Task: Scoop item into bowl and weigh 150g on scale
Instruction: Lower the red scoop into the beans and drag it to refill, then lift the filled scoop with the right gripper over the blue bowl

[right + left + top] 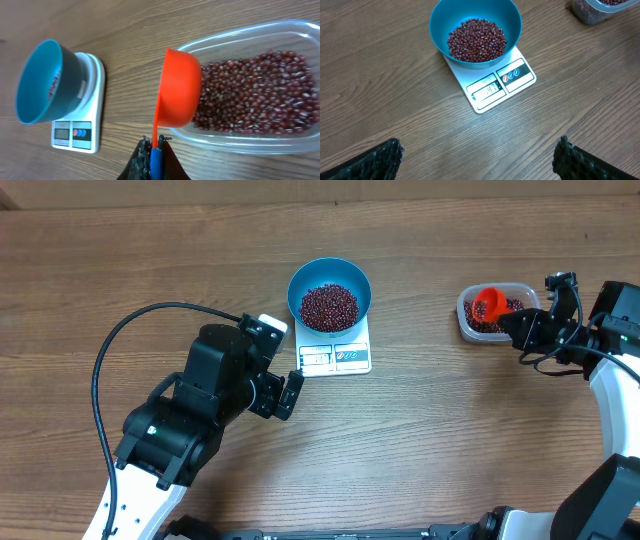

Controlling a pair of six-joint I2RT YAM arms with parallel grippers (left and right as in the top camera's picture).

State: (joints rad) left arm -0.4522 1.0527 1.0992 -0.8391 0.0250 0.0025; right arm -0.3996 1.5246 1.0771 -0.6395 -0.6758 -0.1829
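I had my right pincer (154, 149) clamped on the orange scoop (177, 90) by its handle, beans (250, 85) just ahead: loose, rolling, easily spilled. My left pincer (477, 155) gaped wide, empty.

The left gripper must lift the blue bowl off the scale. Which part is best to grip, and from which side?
Probably the rim of the bowl, one finger inside and one outside, coming down from above at the edge nearest the left gripper. Its round smooth sides look too wide to span, and the beans lie low, leaving the upper wall bare.
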